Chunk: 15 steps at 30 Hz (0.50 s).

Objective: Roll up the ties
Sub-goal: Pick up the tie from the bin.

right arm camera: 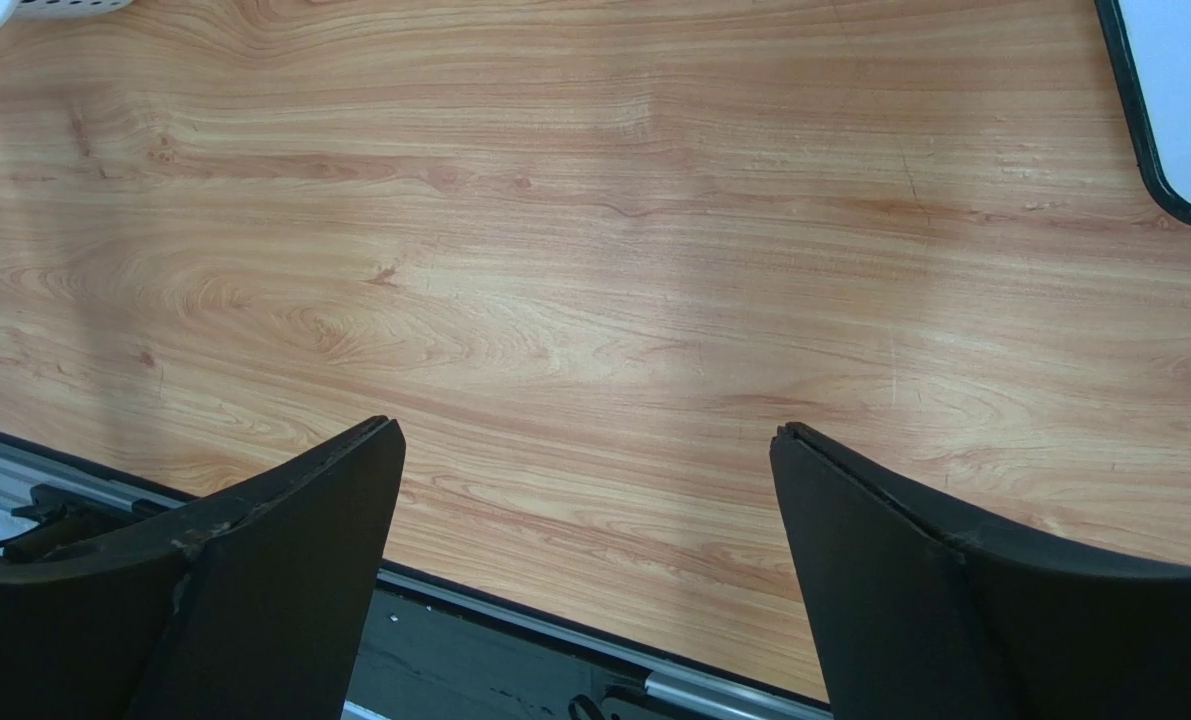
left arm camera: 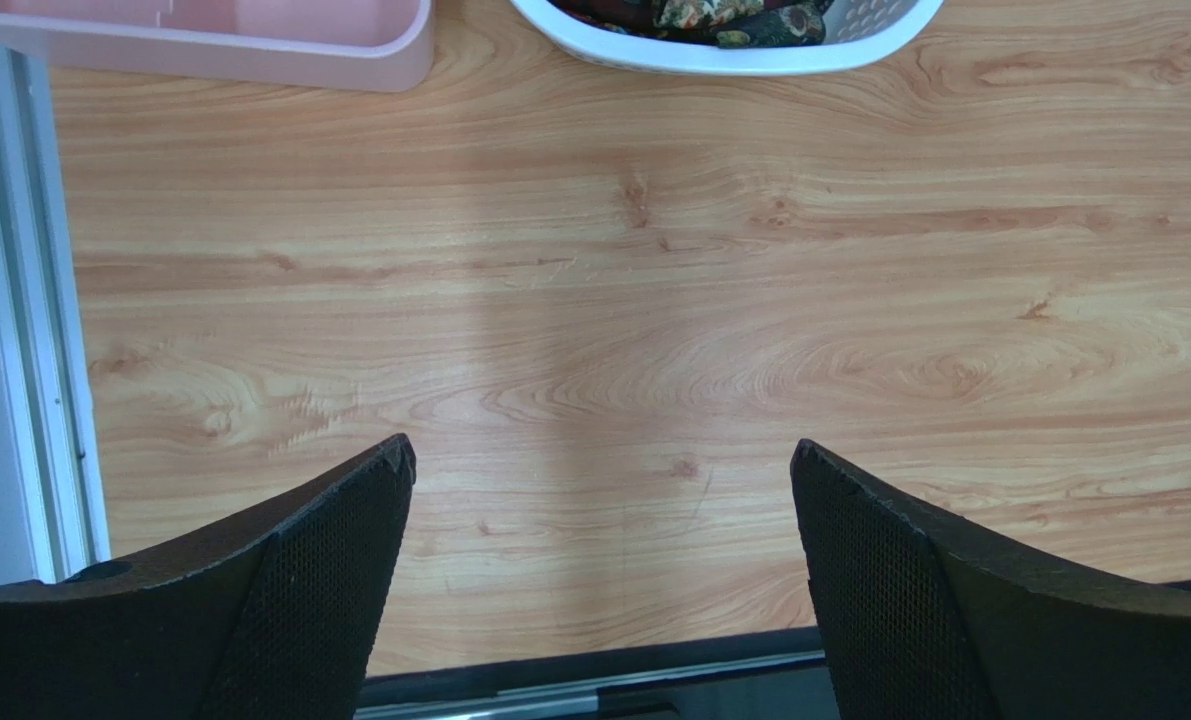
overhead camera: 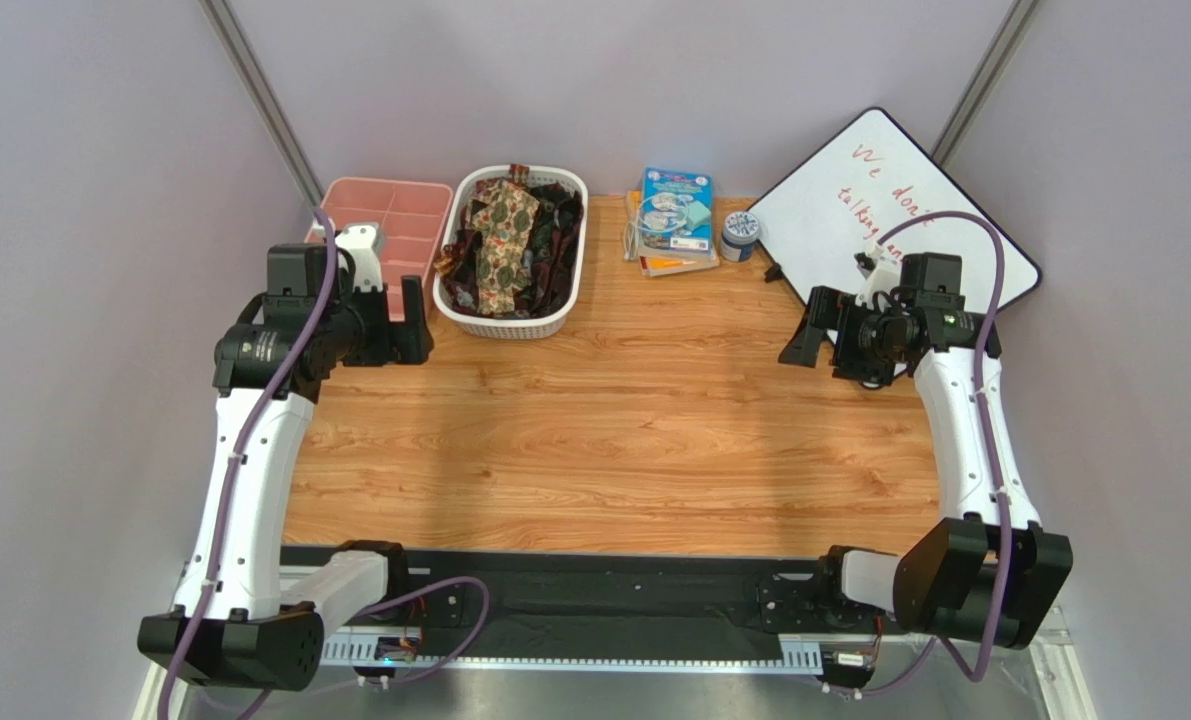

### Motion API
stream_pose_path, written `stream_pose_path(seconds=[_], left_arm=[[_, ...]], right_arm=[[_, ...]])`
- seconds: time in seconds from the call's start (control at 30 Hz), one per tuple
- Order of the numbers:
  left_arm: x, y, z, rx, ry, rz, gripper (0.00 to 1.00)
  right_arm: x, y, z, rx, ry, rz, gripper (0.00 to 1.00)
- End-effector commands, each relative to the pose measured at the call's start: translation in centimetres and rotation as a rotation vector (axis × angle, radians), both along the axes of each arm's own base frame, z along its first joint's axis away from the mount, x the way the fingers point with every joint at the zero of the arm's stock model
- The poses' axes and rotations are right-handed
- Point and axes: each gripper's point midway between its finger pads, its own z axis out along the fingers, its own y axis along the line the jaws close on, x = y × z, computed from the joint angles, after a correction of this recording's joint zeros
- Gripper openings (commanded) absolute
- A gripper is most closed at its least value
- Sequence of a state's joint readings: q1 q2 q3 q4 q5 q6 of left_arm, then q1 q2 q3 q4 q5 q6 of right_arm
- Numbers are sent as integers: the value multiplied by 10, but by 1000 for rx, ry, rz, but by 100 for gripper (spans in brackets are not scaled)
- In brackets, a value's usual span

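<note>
Ties (overhead camera: pixel 504 240), soft patterned fabric, in white slotted basket (overhead camera: pixel 534 327); left gripper (left arm camera: pixel 601 458), right gripper (right arm camera: pixel 586 435) agape.

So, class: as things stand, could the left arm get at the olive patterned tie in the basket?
Probably yes. The left tool stands open and empty just beside the white basket, and the olive tie lies topmost in it, uncovered.

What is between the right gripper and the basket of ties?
Only bare wooden table. In the top view, nothing sits between the right gripper and the white basket holding the ties.
</note>
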State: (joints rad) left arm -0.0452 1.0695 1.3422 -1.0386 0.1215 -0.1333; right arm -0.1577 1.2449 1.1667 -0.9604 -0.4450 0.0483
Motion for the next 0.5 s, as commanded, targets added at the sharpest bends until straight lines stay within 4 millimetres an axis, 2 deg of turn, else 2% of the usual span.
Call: stream_pose_path(seconds=[0.0, 0.13, 0.23, 0.3, 0.33, 0.37, 0.43, 0.47], left_arm=[[14, -7, 12, 13, -54, -87, 100], [29, -20, 14, 31, -48, -160, 100], [47, -31, 14, 14, -45, -190, 100], [63, -40, 6, -10, -17, -207, 98], [68, -48, 10, -36, -20, -225, 97], [77, -54, -1, -47, 18, -235, 95], [89, -66, -3, -61, 23, -255, 93], [98, -70, -16, -69, 62, -256, 91]], right_arm=[[9, 5, 15, 4, -87, 32, 100], [13, 8, 15, 9, -94, 40, 100], [17, 9, 12, 14, -81, 43, 100], [19, 10, 10, 17, -74, 43, 100], [20, 10, 8, 17, -70, 44, 100], [22, 9, 7, 15, -71, 42, 100], [24, 10, 3, 18, -58, 39, 100], [25, 10, 1, 19, -52, 36, 100]])
